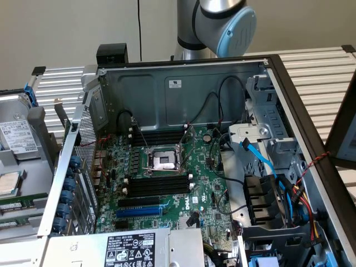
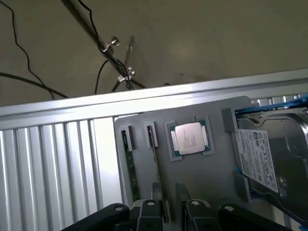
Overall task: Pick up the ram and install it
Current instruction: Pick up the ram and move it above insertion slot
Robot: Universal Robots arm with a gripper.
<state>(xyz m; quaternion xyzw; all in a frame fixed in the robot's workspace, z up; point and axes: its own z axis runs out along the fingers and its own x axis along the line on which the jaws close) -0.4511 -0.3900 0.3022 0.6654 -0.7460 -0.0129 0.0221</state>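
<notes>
**A:** Wrist view. You are looking at a grey tray (image 2: pixel 207 178) that rests on a ridged metal table (image 2: pixel 57 163). The ram (image 2: pixel 154 159), a thin dark-green stick, lies in a groove of that tray.

**B:** To place it, read across the tray. First comes a second stick (image 2: pixel 129 163) in its own groove, then the ram, then a processor chip (image 2: pixel 191 138), then a hard drive (image 2: pixel 269 154) with a white label. The ram lies between the second stick and the chip, apart from both.

**A:** Your gripper (image 2: pixel 171 186) is at the end of the ram nearest the camera. Its jaws stand parted by a narrow gap through which the tray shows, and they grasp nothing. One finger (image 2: pixel 159 192) lines up with that end of the ram. Whether it touches the ram, you cannot tell from here.

**B:** Exterior view. Your arm (image 1: pixel 222 25) shows beyond the far wall of an open computer case (image 1: pixel 183 83). The tray sits outside the case, at the exterior view's left.

**A:** Inside the case lies the green motherboard (image 1: pixel 206 189), with the processor socket (image 1: pixel 161 161) near its middle. Black memory slots (image 1: pixel 158 184) run on both sides of the socket, all bare.

**B:** A blue expansion slot (image 1: pixel 139 211) lies near the closer set of slots, toward the power supply's label (image 1: pixel 133 247).
</notes>
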